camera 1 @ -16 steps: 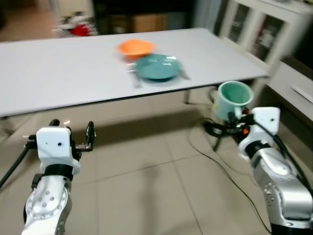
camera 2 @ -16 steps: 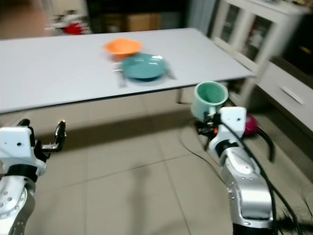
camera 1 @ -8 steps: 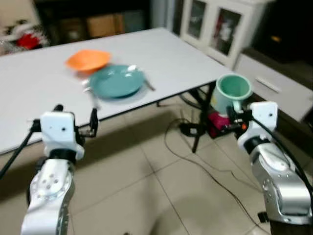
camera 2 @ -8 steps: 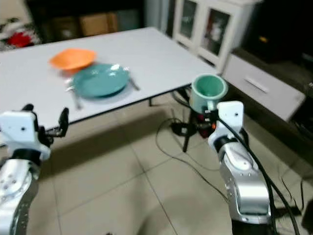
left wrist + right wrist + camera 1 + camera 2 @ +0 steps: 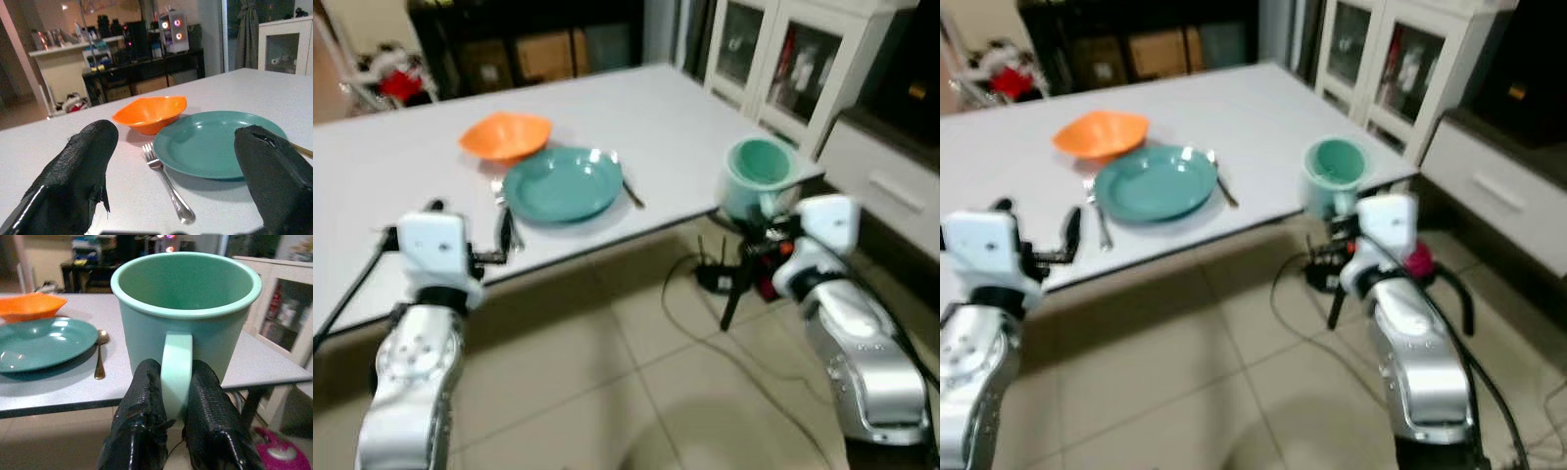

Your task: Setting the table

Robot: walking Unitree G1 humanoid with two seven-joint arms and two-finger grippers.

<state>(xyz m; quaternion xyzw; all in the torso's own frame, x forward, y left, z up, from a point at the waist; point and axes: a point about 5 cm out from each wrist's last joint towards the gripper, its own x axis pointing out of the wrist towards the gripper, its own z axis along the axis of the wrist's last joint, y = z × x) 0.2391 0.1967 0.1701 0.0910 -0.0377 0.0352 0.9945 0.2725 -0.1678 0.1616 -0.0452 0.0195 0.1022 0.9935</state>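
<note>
While the mug point(image 5: 188, 328) is clamped by its handle in the right hand point(image 5: 176, 431), the desk point(image 5: 685, 117) corner is seen just ahead.

Both head views are softly blurred throughout, with smeared edges on the white table point(image 5: 401, 176) and the cabinets point(image 5: 783, 59) at the back right, and the silver arms look hazy. Light falls from above: the tabletop is bright and evenly lit, and small glare spots sit on the teal plate point(image 5: 563, 183). A broad shadow lies on the floor tiles point(image 5: 636, 392) under the table edge. The far room is dim. The wrist views are sharper; the green mug point(image 5: 186, 313) is crisp and evenly lit, while the black fingers point(image 5: 73, 181) close to the lens are fairly sharp and dark, with faint sheen.
</note>
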